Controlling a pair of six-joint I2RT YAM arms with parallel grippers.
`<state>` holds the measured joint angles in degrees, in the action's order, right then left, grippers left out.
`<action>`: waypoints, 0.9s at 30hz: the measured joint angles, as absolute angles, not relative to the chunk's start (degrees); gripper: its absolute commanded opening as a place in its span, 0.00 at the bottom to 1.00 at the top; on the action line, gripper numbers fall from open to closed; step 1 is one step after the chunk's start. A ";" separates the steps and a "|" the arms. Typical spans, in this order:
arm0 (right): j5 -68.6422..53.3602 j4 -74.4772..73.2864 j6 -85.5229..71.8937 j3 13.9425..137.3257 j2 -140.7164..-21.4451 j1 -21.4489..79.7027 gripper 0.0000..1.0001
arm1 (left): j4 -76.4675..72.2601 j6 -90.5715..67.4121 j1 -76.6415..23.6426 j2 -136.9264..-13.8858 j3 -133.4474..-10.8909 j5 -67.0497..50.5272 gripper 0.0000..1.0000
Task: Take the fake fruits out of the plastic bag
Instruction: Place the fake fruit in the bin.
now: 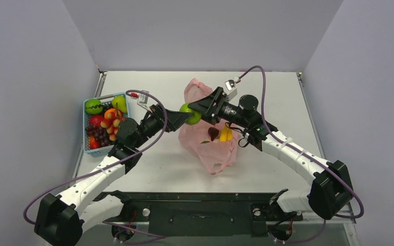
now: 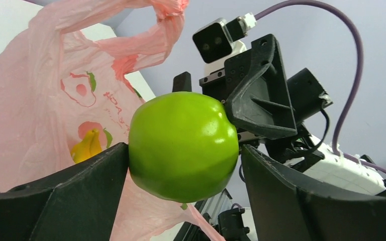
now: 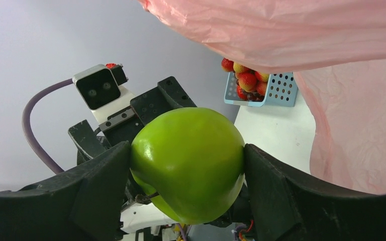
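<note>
A plain green apple (image 1: 191, 114) hangs in the air between both grippers, over the left part of the pink plastic bag (image 1: 213, 154). My right gripper (image 1: 196, 109) is shut on it, with both fingers pressed on its sides in the right wrist view (image 3: 187, 150). My left gripper (image 1: 185, 117) reaches in from the left and is also closed against the apple (image 2: 183, 145). The bag lies crumpled on the table with one handle raised (image 1: 197, 88). Yellow bananas (image 1: 226, 134) show through the bag. A cluster of red-yellow round fruits (image 1: 114, 123) lies in the basket.
A light-blue slatted basket (image 1: 88, 144) stands at the left and holds several fruits and a green ball with a zigzag stripe (image 1: 93, 106). It also shows in the right wrist view (image 3: 281, 90). Grey walls close in the table on three sides.
</note>
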<state>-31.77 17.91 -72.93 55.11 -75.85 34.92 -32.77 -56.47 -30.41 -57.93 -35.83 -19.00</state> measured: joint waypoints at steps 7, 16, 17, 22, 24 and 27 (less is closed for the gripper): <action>-30.13 13.50 -69.52 57.43 -75.85 36.03 0.75 | -28.10 -55.75 -30.28 -56.84 -37.04 -18.15 0.53; -30.94 6.52 -64.27 58.30 -73.89 29.06 0.84 | -15.29 -51.96 -15.11 -48.58 -38.22 -25.12 0.51; -30.85 5.32 -63.42 58.30 -73.32 27.55 0.85 | -12.16 -50.37 -11.18 -47.16 -39.27 -26.96 0.50; -29.74 -1.63 -57.32 58.28 -69.56 22.15 0.84 | 2.66 -39.33 10.09 -45.56 -47.46 -31.94 0.50; -29.45 -4.25 -54.57 58.28 -68.49 22.22 0.84 | 7.92 -33.58 15.05 -48.60 -52.31 -30.00 0.50; -29.10 -8.12 -50.74 58.28 -67.90 22.28 0.84 | 11.27 -26.33 16.60 -56.12 -58.85 -25.08 0.50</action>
<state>-29.10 -8.12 -50.74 58.28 -67.90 22.28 11.27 -26.33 16.60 -56.12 -58.85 -25.08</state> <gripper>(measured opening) 0.845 0.674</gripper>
